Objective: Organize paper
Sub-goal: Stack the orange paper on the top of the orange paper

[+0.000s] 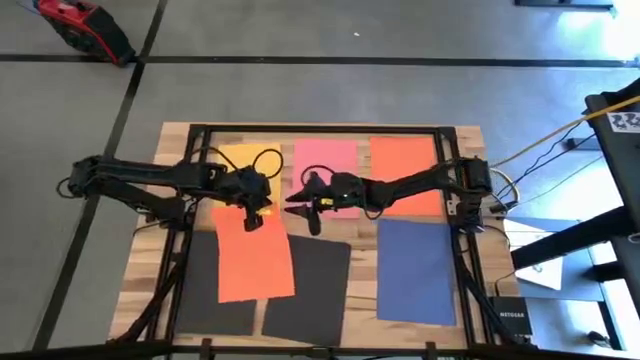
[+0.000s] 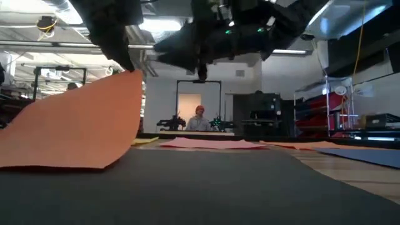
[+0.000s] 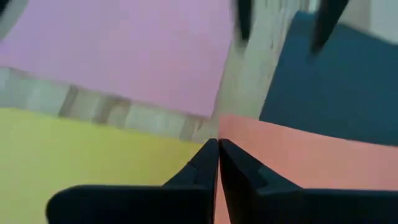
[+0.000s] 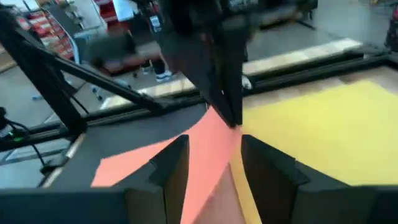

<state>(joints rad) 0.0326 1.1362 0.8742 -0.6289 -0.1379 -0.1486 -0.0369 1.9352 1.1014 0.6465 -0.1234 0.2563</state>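
I held the left gripper [image 1: 262, 208] clamped on the near orange sheet's [image 1: 254, 258] corner, lifting it; the right gripper [image 1: 303, 205] hovered open. Next: carry toward the far orange sheet [image 1: 404, 160].

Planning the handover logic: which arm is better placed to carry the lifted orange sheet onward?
Right. The left gripper is shut on the orange sheet, one corner raised. The right gripper hovers open beside it.

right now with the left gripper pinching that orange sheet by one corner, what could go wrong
The left gripper holds the lifted orange sheet by one corner only, so it could slip out or crease. Its lower end drags over the black sheets and may shift them. The open right gripper sits close and could snag the raised edge.
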